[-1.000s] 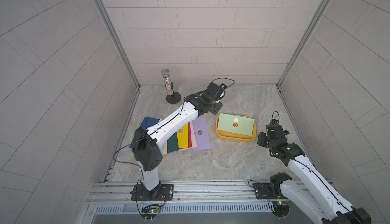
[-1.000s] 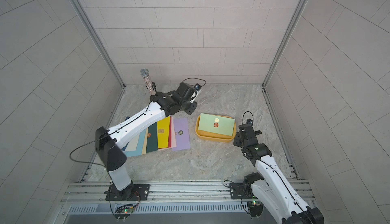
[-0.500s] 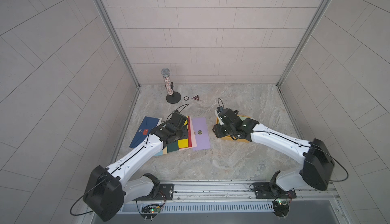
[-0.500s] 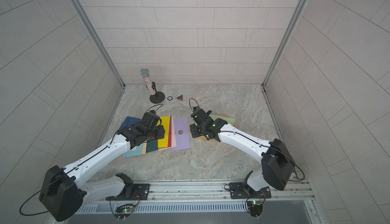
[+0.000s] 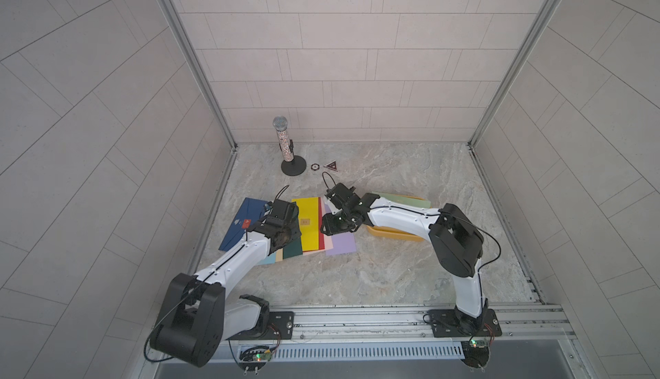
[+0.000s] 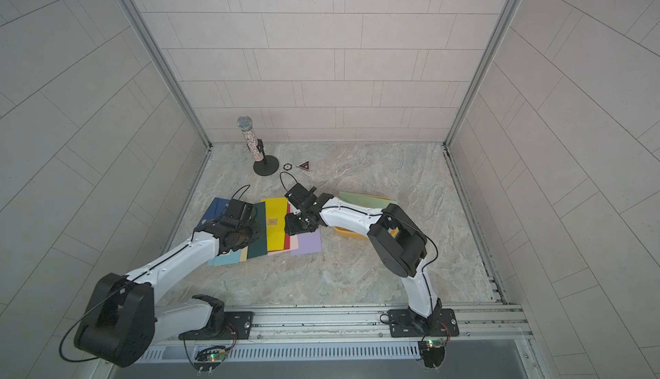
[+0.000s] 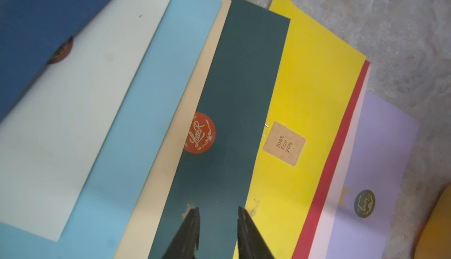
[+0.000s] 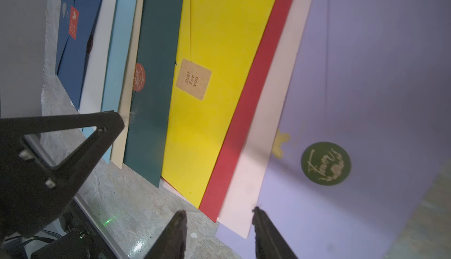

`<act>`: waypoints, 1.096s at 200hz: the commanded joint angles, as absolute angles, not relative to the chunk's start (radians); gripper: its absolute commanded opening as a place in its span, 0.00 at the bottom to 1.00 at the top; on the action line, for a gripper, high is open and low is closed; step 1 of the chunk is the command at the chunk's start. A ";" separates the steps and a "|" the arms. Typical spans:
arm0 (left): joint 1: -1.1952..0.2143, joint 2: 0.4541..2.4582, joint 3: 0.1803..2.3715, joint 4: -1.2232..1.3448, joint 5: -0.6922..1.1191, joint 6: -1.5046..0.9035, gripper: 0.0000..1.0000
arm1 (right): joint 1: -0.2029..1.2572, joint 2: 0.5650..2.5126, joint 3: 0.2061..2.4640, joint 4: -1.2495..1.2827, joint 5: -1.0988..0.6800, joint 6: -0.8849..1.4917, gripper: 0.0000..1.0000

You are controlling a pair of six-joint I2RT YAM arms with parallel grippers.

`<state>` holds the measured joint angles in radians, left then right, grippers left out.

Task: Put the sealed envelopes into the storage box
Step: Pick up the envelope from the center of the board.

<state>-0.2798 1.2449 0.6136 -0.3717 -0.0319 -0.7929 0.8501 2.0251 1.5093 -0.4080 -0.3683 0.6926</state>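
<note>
Shifted off the box (image 5: 389,235) in the last half second and out over the fan of envelopes (image 5: 310,223) just beside it: right gripper (image 8: 219,213), jaws parted and empty, one tip above bare table (image 5: 393,270), the other at the edge of the pink envelope (image 8: 268,123). Poised farther from the box, over the dark green envelope (image 7: 239,99): left gripper (image 7: 218,211), jaws narrowly apart, nothing pinched. Unchanged inside the box: one light green envelope (image 5: 403,200). Unmoved well beyond the box: mic stand (image 5: 285,145) and two black badges (image 5: 314,167).

Judged best for the step in hand: pin the fan with the left, draw the lilac envelope (image 8: 366,86), lowest and nearest the box, out toward it with the right. Pinch that sheet alone once an edge lifts, carry flat, lay on the light green one. Likely snag: pink dragged along.
</note>
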 commanded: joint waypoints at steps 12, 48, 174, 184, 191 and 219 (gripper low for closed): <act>-0.250 1.338 0.640 -0.302 0.000 -0.784 0.26 | 0.854 2.090 1.577 -0.396 -0.428 0.749 0.47; -0.239 1.414 0.665 -0.285 0.013 -0.761 0.20 | 0.849 2.166 1.637 -0.399 -0.456 0.765 0.45; -0.233 1.451 0.587 -0.259 -0.001 -0.758 0.19 | 0.825 2.253 1.616 -0.363 -0.464 0.848 0.46; -0.233 1.459 0.578 -0.249 0.009 -0.762 0.19 | 0.825 2.253 1.607 -0.361 -0.448 0.865 0.46; -0.234 1.465 0.570 -0.240 0.018 -0.765 0.19 | 0.825 2.253 1.602 -0.358 -0.442 0.876 0.46; -0.233 1.483 0.556 -0.217 0.035 -0.772 0.19 | 0.822 2.245 1.578 -0.310 -0.453 0.929 0.46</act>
<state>-0.2417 1.4319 0.6079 -0.2016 0.0067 -0.7677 0.8280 2.2177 1.6241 -0.3191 -0.4721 0.8680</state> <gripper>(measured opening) 0.186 0.461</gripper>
